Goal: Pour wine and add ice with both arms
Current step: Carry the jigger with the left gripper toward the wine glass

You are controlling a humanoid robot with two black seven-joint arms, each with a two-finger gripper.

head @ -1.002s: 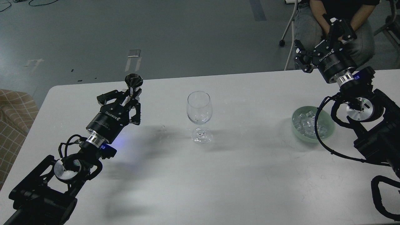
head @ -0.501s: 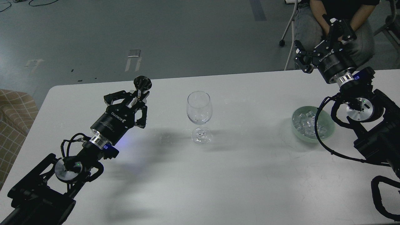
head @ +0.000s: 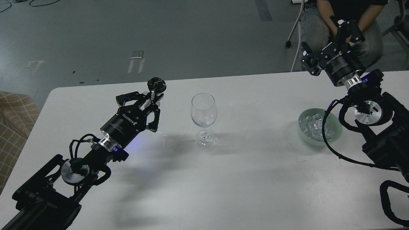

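A clear stemmed wine glass (head: pixel 204 110) stands upright at the table's middle. My left gripper (head: pixel 150 98) is a hand's width to its left, above the table, shut on the stem of a small dark cup (head: pixel 156 85) whose bowl pokes out beyond the fingertips. The wine is hidden; I see no liquid in the cup or the glass. The ice (head: pixel 315 125) is a heap of clear cubes in a pale green bowl (head: pixel 336 131) at the right. My right gripper (head: pixel 329 44) hangs open above the table's far right edge, behind the bowl, with nothing in it.
A seated person (head: pixel 351 12) and chair legs are just beyond the far right table edge, behind my right gripper. The white table (head: pixel 243 179) runs wide in front. A checked cushion (head: pixel 12 118) sits off its left edge.
My left gripper has carried the dark cup to the right, closer to the wine glass, and the cup has turned. The right arm has hardly moved.
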